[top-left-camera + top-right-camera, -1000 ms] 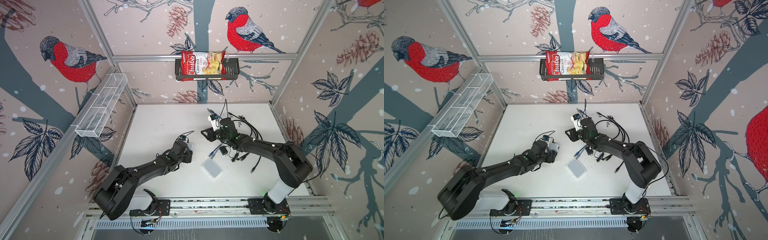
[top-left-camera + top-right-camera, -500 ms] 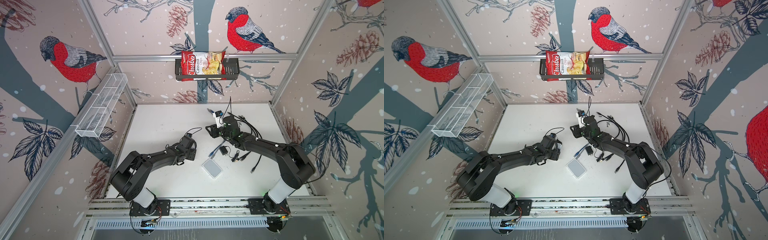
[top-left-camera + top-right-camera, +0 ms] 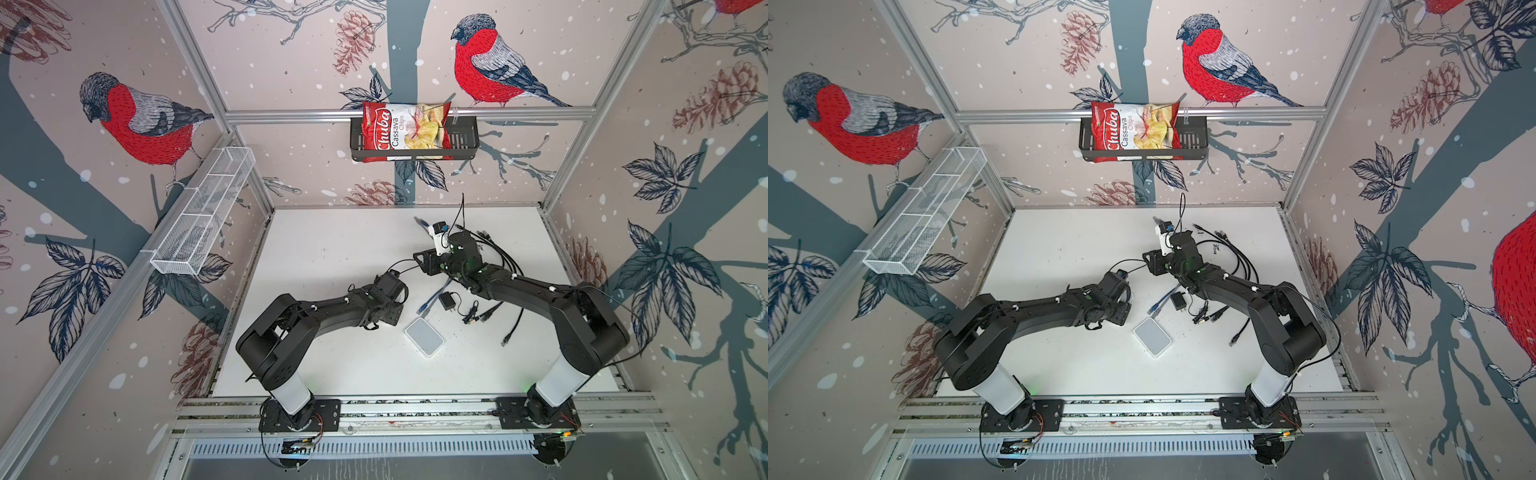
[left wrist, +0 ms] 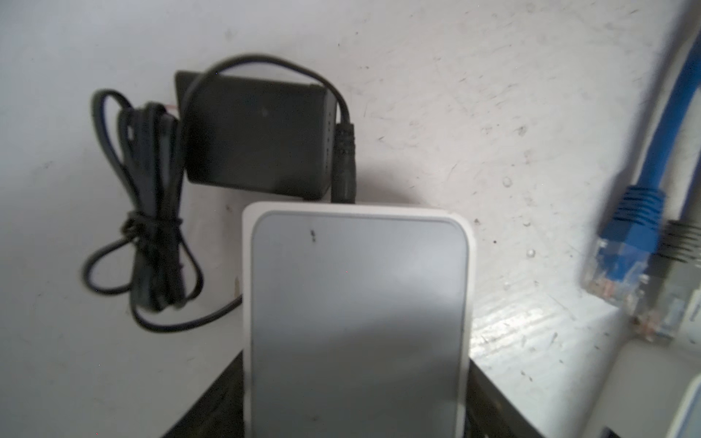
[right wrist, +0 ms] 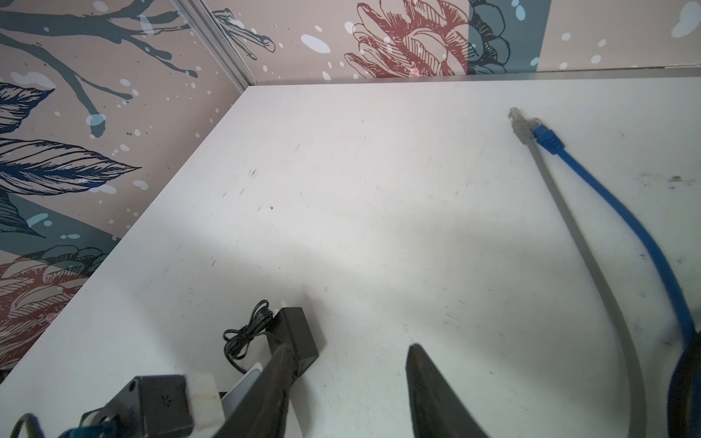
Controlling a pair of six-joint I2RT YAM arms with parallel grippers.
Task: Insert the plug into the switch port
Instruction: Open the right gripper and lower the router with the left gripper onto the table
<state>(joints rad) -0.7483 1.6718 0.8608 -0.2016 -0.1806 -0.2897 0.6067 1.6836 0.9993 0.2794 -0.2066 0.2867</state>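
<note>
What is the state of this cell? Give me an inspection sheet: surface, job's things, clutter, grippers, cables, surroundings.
Surface: white table, scuffed.
Job's things: switch held in the left gripper; blue plug lying loose near it, not inserted.
Clutter: black power adapter with bundled cord, close to the switch.
Grippers: left gripper fingers spread either side of the switch, holding it; right gripper open, empty.
Cables: blue cable and grey cable side by side; black cables tangled by the right arm.
Surroundings: chips bag in a black wall basket; white wire basket on the left wall.
</note>
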